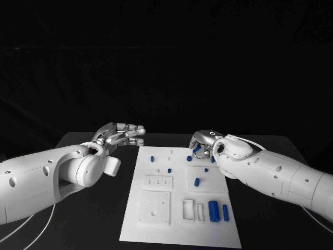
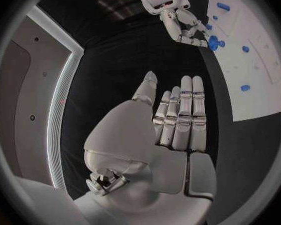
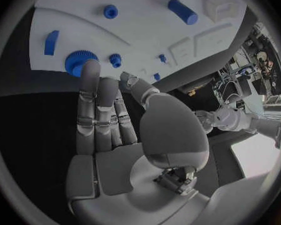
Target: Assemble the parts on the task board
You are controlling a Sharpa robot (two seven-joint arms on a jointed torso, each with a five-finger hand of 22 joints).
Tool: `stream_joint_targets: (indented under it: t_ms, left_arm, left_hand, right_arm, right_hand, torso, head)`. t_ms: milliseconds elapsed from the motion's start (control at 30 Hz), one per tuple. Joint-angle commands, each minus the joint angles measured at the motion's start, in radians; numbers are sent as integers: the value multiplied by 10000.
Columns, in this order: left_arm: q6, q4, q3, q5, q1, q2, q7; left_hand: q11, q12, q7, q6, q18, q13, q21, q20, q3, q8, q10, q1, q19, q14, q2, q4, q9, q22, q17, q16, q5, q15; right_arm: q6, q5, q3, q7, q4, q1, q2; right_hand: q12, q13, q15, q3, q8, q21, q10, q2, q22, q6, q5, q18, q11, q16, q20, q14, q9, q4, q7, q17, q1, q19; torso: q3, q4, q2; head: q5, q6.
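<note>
The left hand (image 1: 120, 134) hovers over the black counter (image 1: 99, 219) just beside the far left corner of the task board (image 1: 178, 229), holding nothing. In the left wrist view its fingers (image 2: 185, 110) lie straight and side by side, the thumb a little apart, palm bare. It looks parked there on purpose, I think: close enough to steady the board or take a part later, yet clear of the working side.

On the board itself the parts sit where the layout puts them. Near the front edge two long blue pegs (image 1: 213, 211) lie beside a white slotted block (image 1: 189, 209), with a square recessed plate (image 1: 155, 208) to their left. Mid-board lies a short blue peg (image 1: 197, 182), loose and well apart from the hands. These seem to wait their turn.

At the far right of the board the right hand (image 1: 204, 143) bends down over the edge. The right wrist view shows why: a fingertip (image 3: 89, 71) reaches to a round blue gear (image 3: 77, 63) and appears to touch its toothed rim, the other fingers loosely together beside it. Nothing is pinched yet. A smaller blue gear (image 3: 115, 60) sits just beside, a knurled blue knob (image 3: 110, 11) and a blue cylinder (image 3: 182, 11) farther across, a flat blue key (image 3: 50, 42) near the board's edge. I judge the hand is feeling for a hold on the gear, so the task is at an early stage
</note>
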Motion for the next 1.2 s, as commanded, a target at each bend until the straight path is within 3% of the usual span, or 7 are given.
stream_joint_targets:
  t_ms: [33,200,333,600,800,900,1200]
  left_arm:
    - [198,-35,10,-71,13,68,-47]
    - [229,-112,6,-78,6,145,-69]
    - [254,-170,4,-79,2,196,-86]
    - [309,-180,5,-80,0,244,-108]
    - [312,-205,5,-80,1,270,-142]
    - [314,-218,5,-80,1,282,-154]
    - [333,-253,5,-80,0,313,-174]
  left_hand:
    - [12,50,25,-58,-47,7,-10,34,4,44,-55,50,-47,-73,-52,-61,3,-12,-14,-45,-39,22]
    - [14,50,18,-70,-49,7,-11,46,19,41,-85,28,-81,-106,-33,-87,2,-24,-18,-68,-37,33]
    - [16,49,17,-89,-49,7,-10,49,22,41,-97,15,-89,-112,-28,-93,1,-28,-18,-74,-37,36]
    - [15,49,12,-102,-48,7,-9,52,24,40,-107,6,-93,-114,-26,-98,1,-32,-17,-77,-37,37]
    - [17,52,12,-103,-46,8,5,54,32,40,-122,-22,-99,-114,-10,-113,1,-47,-15,-81,-44,39]
    - [31,50,32,-126,-45,7,7,55,30,38,-134,-34,-100,-112,-11,-111,0,-51,-15,-81,-42,43]
    - [40,49,34,-116,-40,7,13,61,35,41,-155,-43,-100,-111,-7,-110,1,-59,-14,-80,-42,47]
  right_arm:
    - [150,-461,0,-225,-18,2,28]
    - [19,-486,-2,-163,-56,-1,72]
    - [7,-489,-5,-124,-102,-4,139]
    - [139,-560,-19,-144,-202,-36,243]
    - [312,-676,-24,-264,-223,-57,267]
    - [383,-694,-25,-277,-228,-64,271]
    - [544,-740,-30,-298,-220,-89,266]
  right_hand:
    - [32,-3,20,25,33,-32,-53,-83,17,-29,44,152,-29,32,7,-47,-2,19,33,-9,-11,-33]
    - [33,-2,33,168,33,-106,-21,-124,211,-13,-38,138,-31,44,18,-48,-2,14,27,-44,12,-48]
    - [32,-3,35,286,31,-152,-15,-126,366,-8,-125,138,-34,47,20,-46,-2,-3,19,-63,19,-61]
    - [33,-3,35,402,34,-218,20,-118,566,23,-248,139,-41,74,21,-51,-1,-39,8,-62,11,-54]
    - [31,-4,29,485,33,-275,92,-106,695,80,-287,127,-57,93,15,-42,-1,-49,-2,-62,-13,-35]
    - [32,-3,20,551,34,-303,157,-88,751,126,-327,118,-74,103,7,-45,1,-53,-12,-60,-27,-32]
    - [34,-2,-10,715,35,-357,305,-59,936,259,-417,89,-112,153,-28,-50,1,-61,-19,-40,-69,-11]
  torso:
    - [-42,43,142]
    - [-71,48,217]
    - [-48,44,273]
    - [-65,97,384]
    - [-67,98,455]
    - [-67,96,491]
    - [-57,89,560]
  head:
    - [-24,5]
    - [-65,56]
    - [-33,101]
    - [-127,161]
    - [-158,180]
    - [-133,271]
    - [-135,285]
